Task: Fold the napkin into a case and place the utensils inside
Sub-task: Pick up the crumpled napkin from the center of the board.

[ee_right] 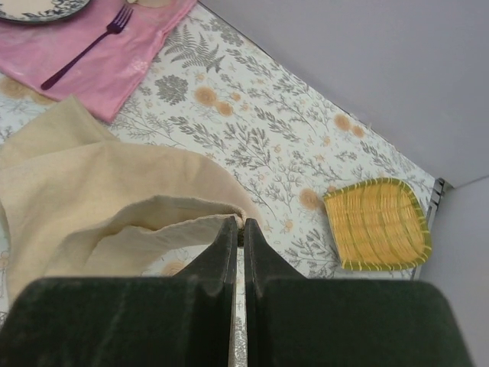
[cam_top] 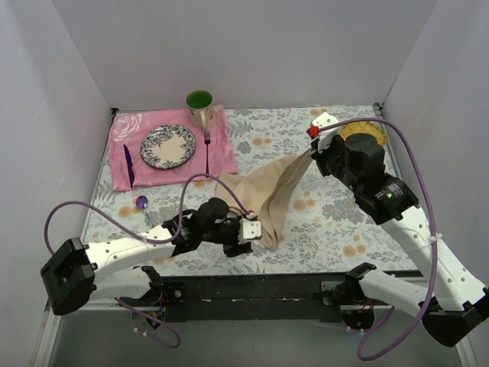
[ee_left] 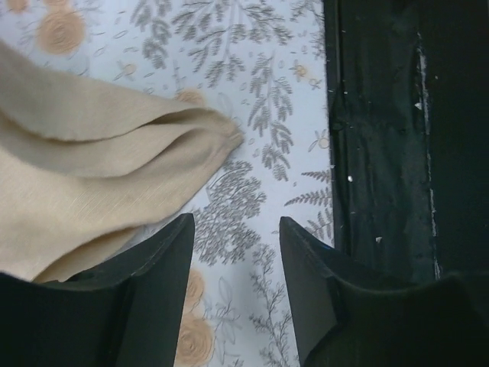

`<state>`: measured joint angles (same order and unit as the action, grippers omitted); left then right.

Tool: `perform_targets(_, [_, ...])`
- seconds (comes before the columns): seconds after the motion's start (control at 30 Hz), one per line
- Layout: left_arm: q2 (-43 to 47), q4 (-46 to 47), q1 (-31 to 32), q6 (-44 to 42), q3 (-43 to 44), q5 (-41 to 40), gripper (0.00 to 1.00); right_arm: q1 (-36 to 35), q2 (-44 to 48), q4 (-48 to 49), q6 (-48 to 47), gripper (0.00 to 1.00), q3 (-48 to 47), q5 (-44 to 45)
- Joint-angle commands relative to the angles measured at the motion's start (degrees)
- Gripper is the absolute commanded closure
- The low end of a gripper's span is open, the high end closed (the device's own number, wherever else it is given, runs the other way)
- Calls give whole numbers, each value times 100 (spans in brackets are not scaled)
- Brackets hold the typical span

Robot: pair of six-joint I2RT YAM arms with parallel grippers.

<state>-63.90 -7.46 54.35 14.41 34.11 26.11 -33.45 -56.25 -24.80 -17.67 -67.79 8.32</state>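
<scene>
- The right pincer (ee_right: 238, 225) was clenched on one corner of the napkin (cam_top: 267, 195), its two fingers pressed flat together with the cloth's hem caught at their tips.
- From that raised corner the napkin hung slanting down and toward the left arm, its lower end lying on the table (cam_top: 321, 222) in loose folds.
- The left pincer (ee_left: 237, 225) stood released, low over the table. Floral table covering showed in the gap between its fingers, and nothing was caught there.
- The napkin's near corner pointed just ahead of the left fingertips, and a fold of cloth ran past the outer side of one finger.
- The table's dark near edge (ee_left: 382, 153) ran close beside the left pincer, leaving little room on that side.
- The spoon (cam_top: 143, 203) lay alone on the left of the table, well apart from the napkin.
- The pink mat (cam_top: 221, 149) filled the far left corner, carrying the plate (cam_top: 167, 146), a green mug (cam_top: 200, 107) and a purple fork (ee_right: 88, 47). Its near right corner came near the napkin's far fold.
- A yellow woven tray (ee_right: 378, 223) sat at the far right edge, beyond the right pincer.
- Bare table lay between the two arms, on the near right.
</scene>
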Motion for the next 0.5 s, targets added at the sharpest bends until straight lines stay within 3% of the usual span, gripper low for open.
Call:
perform_targets(0.0, [-464, 1009, 646, -299, -132, -738, 53, 14, 176, 318, 343, 99, -24, 724])
perform_targets(0.17, [-1396, 1625, 1069, -264, -1, -1142, 55, 23, 272, 186, 448, 99, 29, 873])
perform_targets(0.47, [-2460, 2108, 1096, -440, 272, -1503, 56, 23, 316, 98, 572, 99, 11, 882])
